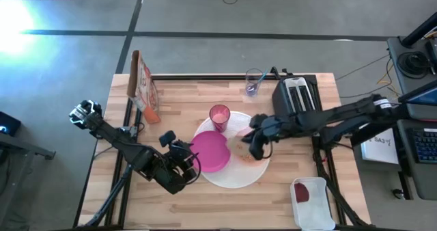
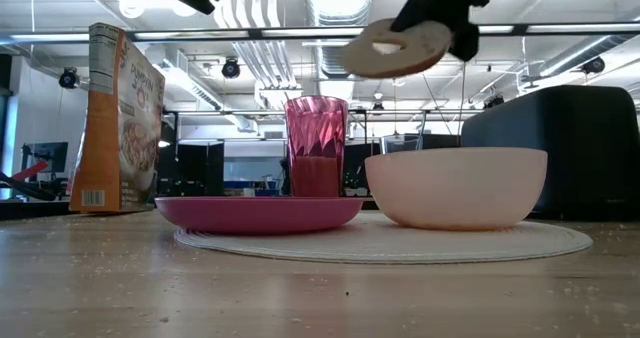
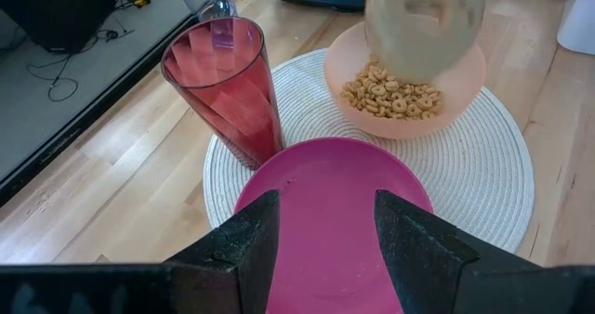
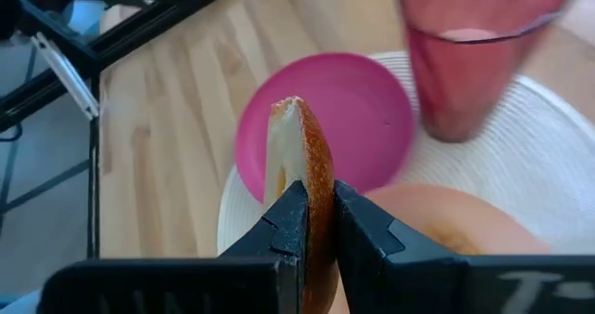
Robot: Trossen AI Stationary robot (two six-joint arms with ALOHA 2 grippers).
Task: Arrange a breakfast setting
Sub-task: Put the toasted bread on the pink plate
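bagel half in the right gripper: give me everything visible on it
The bagel half is a round slice with a centre hole, browned crust and a pale cut face. It is pinched at its edge between the fingers of the right gripper, in the air above the peach bowl, touching nothing else. In the low view it hangs tilted, clear of the bowl's rim. The bowl below holds cereal rings.

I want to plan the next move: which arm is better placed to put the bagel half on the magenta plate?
The right. Its hand already grips the bagel half above the peach bowl, beside the magenta plate. The left hand is open and empty.
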